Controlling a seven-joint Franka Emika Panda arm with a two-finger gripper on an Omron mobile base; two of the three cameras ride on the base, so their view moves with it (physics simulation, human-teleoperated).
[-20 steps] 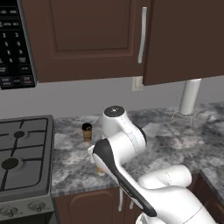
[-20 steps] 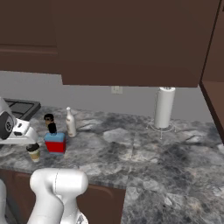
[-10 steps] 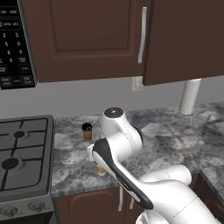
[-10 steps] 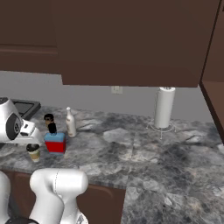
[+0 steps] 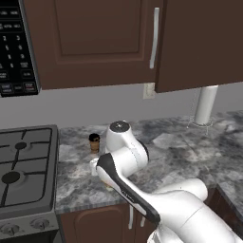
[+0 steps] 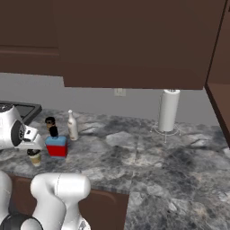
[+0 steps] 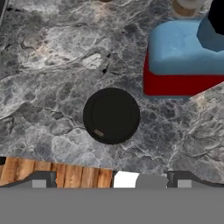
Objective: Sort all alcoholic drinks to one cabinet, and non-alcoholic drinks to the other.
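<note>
Near coffee cup (image 7: pixel 111 115) stands on the counter (image 6: pixel 148 152) by the front edge, beside the blue bottle (image 6: pixel 56 143), directly beneath the gripper (image 7: pixel 111 179), jaws spread wide, holding nothing. Second cup (image 5: pixel 94 142) and pale bottle (image 6: pixel 72 126) stand behind. Compared with a second ago, the arm has come down slightly; drinks unmoved.

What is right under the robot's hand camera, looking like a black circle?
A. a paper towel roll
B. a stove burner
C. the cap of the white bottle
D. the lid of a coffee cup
D. In the hand view the black round lid of a tan coffee cup sits on the marble counter, next to the blue bottle with the red label; the right base view shows that cup beside the bottle.
</note>
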